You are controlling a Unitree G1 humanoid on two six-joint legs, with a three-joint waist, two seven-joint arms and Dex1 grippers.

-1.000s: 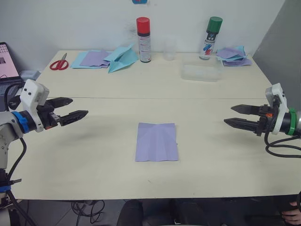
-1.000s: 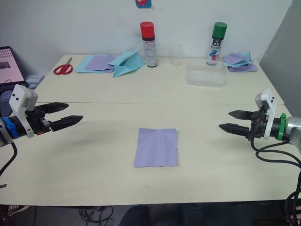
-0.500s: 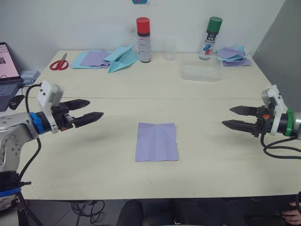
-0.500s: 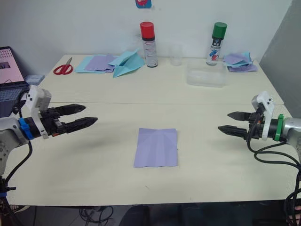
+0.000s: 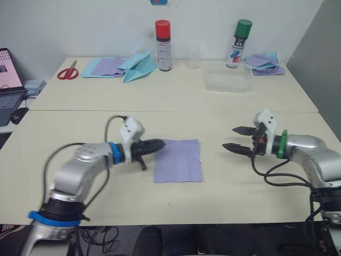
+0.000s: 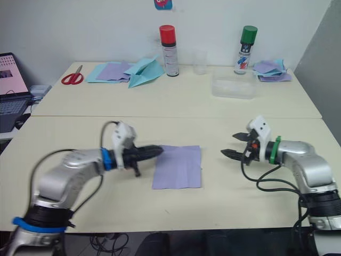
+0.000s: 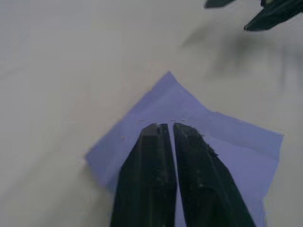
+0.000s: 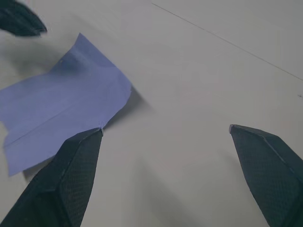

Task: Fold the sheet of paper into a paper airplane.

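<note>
Lavender paper [image 5: 178, 161] lies flat near the middle of the front half of the table [image 5: 176, 96], creases visible across it. Left gripper [image 5: 157, 144] sits at the sheet's left edge with its tips over the paper — fingers [image 7: 156, 179] drawn nearly together, only a thin slit between them, with no paper visibly caught between them. Right gripper [image 5: 232, 138] hovers over bare table to the right of the sheet, apart from it, fingers [image 8: 66, 179] spread wide and pointing toward the paper. Along the far edge stand a red-capped can [image 5: 163, 45] and a green-capped can [image 5: 238, 44], with a clear tray [image 5: 229, 81] just in front of the green one. Scissors [image 5: 67, 71], flat sheets [image 5: 106, 66] and a light-blue plane [image 5: 137, 66] occupy the far left corner; more paper [image 5: 264, 63] lies at the far right.
</note>
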